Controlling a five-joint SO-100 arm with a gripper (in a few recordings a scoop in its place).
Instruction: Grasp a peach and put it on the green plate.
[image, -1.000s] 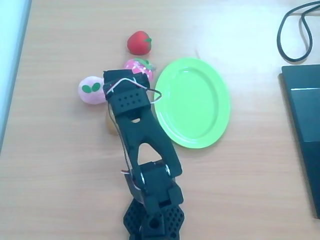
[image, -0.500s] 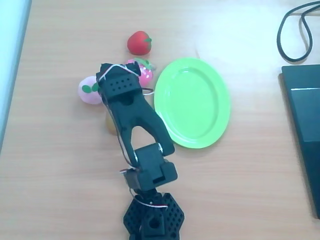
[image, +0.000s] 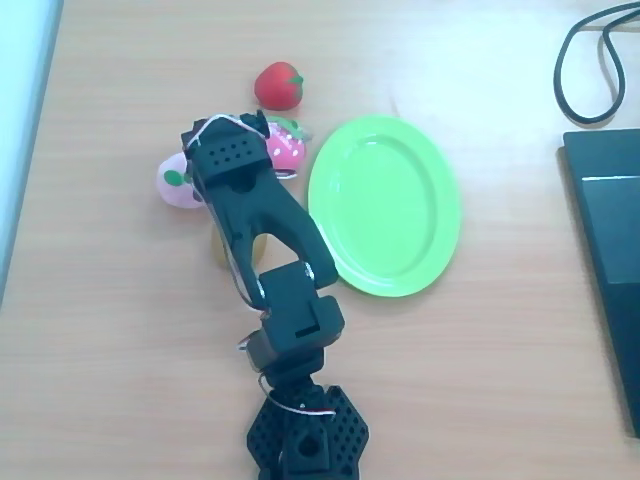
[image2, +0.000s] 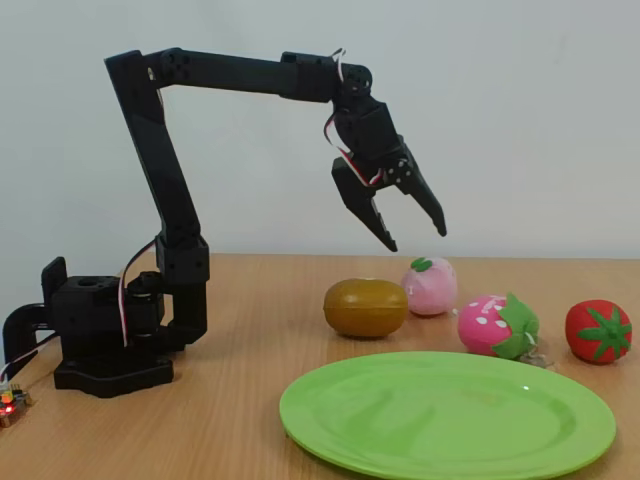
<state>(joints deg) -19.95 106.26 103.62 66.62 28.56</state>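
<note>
In the fixed view my gripper (image2: 415, 238) hangs open and empty in the air, a little left of and well above the peach (image2: 432, 287). The peach is pale pink with a green mark on top and rests on the table behind a brown kiwi (image2: 366, 307). In the overhead view the arm's wrist (image: 232, 165) covers the right part of the peach (image: 172, 181). The green plate (image: 385, 205) lies to the right of the arm, with nothing on it. In the fixed view the green plate (image2: 445, 415) is at the front.
A pink white-dotted strawberry (image: 286, 149) lies between the wrist and the plate, and a red fruit (image: 278, 85) beyond it. The kiwi (image: 217, 251) peeks out under the arm. A black cable (image: 585, 70) and a dark flat device (image: 608, 250) sit at the right.
In the overhead view the arm has stretched farther out and swung left, so the wrist now covers more of the peach and less of the strawberry.
</note>
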